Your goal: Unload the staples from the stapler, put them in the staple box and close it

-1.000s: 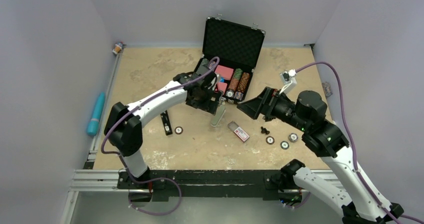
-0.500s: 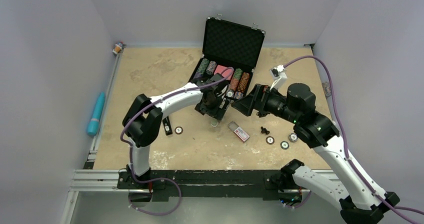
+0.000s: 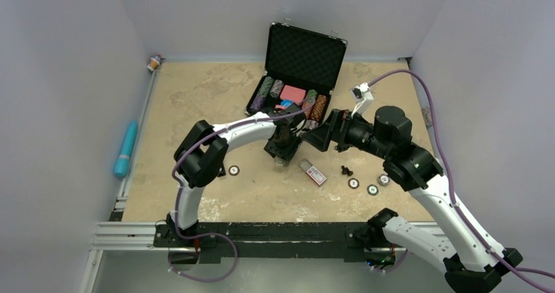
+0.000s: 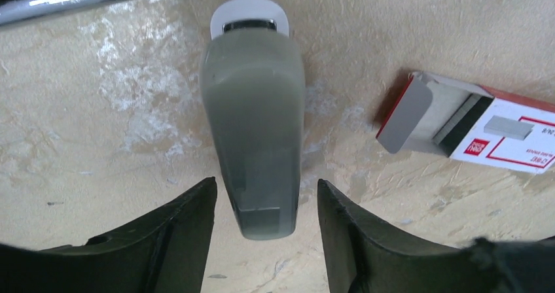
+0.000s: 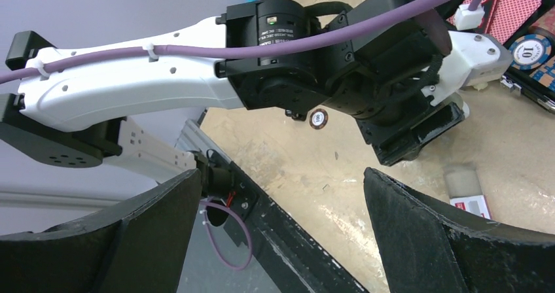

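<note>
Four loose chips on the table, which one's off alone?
The chip by the left arm's elbow; the other three cluster right of the red-and-white box.

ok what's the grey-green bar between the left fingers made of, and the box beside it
Grey-green bar: likely plastic, smooth satin finish, moulded rounded edges. Box: thin card, printed red and white, its end flap folded open.

We log: left gripper [image 4: 265, 198] shifted toward 5 o'clock, off case [image 3: 304, 51] front, lowered over grey-green bar [image 4: 254, 129]. Jaws narrowed, now flanking bar with gaps either side. Left elbow [image 3: 204, 159] swung toward 3 o'clock, partly covering black object. Right gripper [image 5: 281, 175] advanced toward 10 o'clock, nearer left gripper.
</note>
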You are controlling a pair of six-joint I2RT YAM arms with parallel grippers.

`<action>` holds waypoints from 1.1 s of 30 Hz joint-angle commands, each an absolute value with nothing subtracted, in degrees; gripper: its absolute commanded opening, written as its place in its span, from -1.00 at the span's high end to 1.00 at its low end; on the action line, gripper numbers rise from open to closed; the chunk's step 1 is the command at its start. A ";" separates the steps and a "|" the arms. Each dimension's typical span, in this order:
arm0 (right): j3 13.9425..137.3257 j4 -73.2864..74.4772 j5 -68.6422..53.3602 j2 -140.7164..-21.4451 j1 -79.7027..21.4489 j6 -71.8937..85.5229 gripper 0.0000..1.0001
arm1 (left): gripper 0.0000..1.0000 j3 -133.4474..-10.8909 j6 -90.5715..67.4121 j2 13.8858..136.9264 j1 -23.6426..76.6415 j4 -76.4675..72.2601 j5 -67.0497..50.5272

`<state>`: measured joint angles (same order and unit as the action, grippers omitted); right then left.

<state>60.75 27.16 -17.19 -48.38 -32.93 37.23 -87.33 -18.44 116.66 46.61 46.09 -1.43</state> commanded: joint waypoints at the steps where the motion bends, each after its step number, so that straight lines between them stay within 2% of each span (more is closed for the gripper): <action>1: 63.11 25.62 -18.41 -48.64 -32.74 35.64 -0.97 | -0.16 -91.30 -16.50 118.87 46.78 45.79 -0.33; 4: 63.06 25.74 -18.69 -48.77 -32.72 35.46 -0.97 | 0.04 -92.10 -16.10 120.70 46.82 46.46 -0.18; 5: 63.03 25.75 -18.83 -48.82 -32.76 35.36 -0.97 | 0.17 -92.16 -16.09 120.88 46.78 46.39 -0.18; 6: 63.07 25.80 -18.89 -48.84 -32.80 35.29 -0.97 | 0.36 -92.30 -16.01 121.04 46.83 46.38 -0.18; 8: 63.10 25.96 -18.97 -48.82 -32.78 35.17 -0.97 | 0.91 -93.17 -16.24 121.42 46.79 47.65 -0.20; 9: 63.11 26.13 -18.98 -48.86 -32.75 35.11 -0.97 | 1.00 -93.40 -16.46 121.23 46.79 48.15 -0.20; 15: 63.19 26.31 -18.99 -48.45 -32.72 34.80 -0.97 | 1.00 -91.74 -18.02 116.12 46.75 49.22 -0.93; 24: 63.35 25.17 -18.46 -45.83 -32.76 34.77 -0.97 | 1.00 -90.97 -22.25 104.33 46.39 53.04 -8.10; 33: 62.96 17.26 -23.00 -41.90 -32.78 40.32 -0.97 | 1.00 -88.97 -29.02 91.40 43.42 49.72 -24.15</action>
<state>61.08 23.99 -18.92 -42.85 -32.93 37.56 -90.06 -24.05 98.30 45.21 52.90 -14.37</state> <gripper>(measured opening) 0.986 0.375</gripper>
